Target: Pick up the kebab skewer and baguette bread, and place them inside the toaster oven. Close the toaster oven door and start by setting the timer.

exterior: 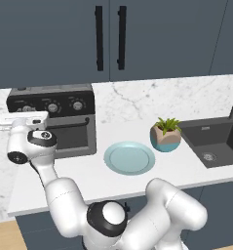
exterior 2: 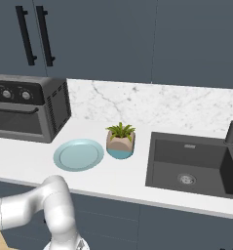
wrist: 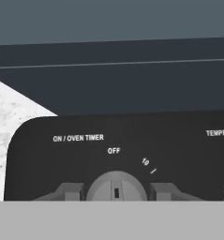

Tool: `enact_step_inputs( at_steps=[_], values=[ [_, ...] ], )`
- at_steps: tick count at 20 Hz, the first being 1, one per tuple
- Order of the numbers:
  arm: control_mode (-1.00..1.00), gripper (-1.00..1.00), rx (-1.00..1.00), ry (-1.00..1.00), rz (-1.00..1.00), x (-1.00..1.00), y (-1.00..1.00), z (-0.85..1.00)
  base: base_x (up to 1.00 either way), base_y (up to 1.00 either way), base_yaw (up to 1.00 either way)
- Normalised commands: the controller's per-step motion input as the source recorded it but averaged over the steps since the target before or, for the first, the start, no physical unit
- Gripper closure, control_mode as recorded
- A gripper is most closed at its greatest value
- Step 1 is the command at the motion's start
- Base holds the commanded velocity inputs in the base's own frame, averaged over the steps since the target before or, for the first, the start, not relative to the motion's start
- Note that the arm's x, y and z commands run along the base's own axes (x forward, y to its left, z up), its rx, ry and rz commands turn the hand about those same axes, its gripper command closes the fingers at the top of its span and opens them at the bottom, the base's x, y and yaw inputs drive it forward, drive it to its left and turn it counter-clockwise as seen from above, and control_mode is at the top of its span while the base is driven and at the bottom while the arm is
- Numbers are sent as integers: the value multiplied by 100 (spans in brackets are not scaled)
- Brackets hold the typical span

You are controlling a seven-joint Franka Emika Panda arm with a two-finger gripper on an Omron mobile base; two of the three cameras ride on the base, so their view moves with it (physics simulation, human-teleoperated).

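Tool fingers flank round grey timer knob on black toaster oven, part-closed; grip unclear. Risk: slips w/o turning.

A white counter runs across the middle of the left base view. On it, at the left, stands the toaster oven with its door shut. A pale blue plate lies at centre, a small potted plant just to its right. A dark sink is set in at the right edge.
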Motion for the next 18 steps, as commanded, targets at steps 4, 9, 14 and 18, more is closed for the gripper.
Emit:
enact_step_inputs(
  at_steps=[4,9,14,18],
  values=[
    [-100,100,0,0,-6,-2,0,0,0,0,0],
    [-100,100,0,0,-8,0,0,0,0,0,0],
    [-100,100,2,0,-10,0,2,-3,0,0,0],
    [-100,100,8,0,-13,0,3,-7,0,0,0]
  ],
)
